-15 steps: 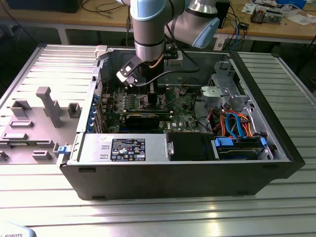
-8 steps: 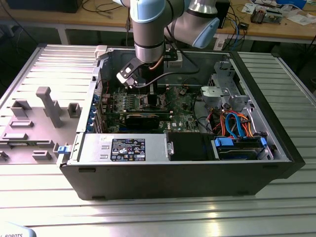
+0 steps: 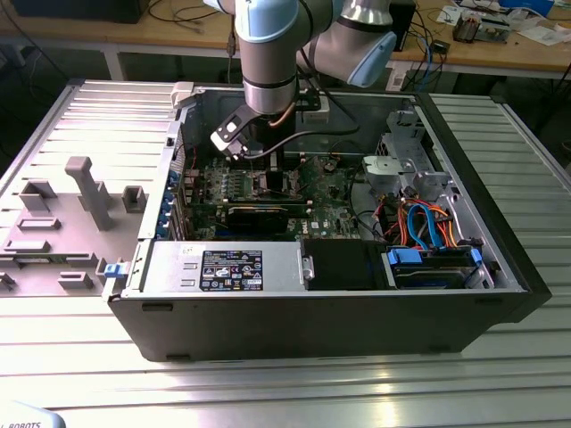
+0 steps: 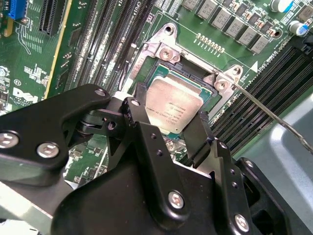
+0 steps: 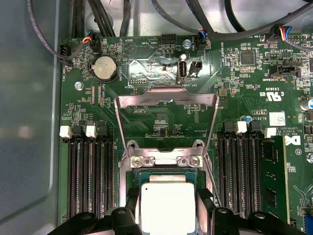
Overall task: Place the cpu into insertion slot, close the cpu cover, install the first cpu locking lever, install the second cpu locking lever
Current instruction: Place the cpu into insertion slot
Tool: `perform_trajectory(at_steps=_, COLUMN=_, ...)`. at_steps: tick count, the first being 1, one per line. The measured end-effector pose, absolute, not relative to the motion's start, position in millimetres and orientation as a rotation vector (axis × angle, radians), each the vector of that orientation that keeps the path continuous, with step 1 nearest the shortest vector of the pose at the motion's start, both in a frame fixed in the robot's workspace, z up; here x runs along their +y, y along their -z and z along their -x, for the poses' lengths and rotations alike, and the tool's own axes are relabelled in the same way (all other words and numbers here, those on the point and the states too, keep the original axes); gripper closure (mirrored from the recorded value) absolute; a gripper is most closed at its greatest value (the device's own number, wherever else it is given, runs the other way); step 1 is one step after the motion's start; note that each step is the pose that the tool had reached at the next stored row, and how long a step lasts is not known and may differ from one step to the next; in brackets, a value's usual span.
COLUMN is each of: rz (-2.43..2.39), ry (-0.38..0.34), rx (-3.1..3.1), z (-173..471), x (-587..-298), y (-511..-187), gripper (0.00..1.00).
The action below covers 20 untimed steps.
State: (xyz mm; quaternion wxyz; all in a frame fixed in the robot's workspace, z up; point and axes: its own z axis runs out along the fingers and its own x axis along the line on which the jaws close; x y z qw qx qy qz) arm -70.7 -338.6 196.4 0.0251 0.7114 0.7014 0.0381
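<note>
The black hand (image 4: 171, 110) is nearest in both wrist views, its fingers (image 4: 140, 100) clamped on opposite edges of the cpu (image 4: 172, 100). The cpu lies at the slot (image 4: 191, 74) in the green board (image 5: 244, 88); I cannot tell whether it is seated. The cover (image 5: 166, 97) is swung open, away from the slot. In the exterior view the arm (image 3: 268, 62) reaches into the open case (image 3: 312, 321) on the table (image 3: 294, 383).
</note>
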Motion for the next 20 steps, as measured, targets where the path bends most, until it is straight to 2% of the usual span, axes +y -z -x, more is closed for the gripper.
perform_trajectory(at_steps=20, rz=-2.201, ry=-0.118, rx=2.167, z=70.7, x=-338.6, y=-196.4, gripper=0.46)
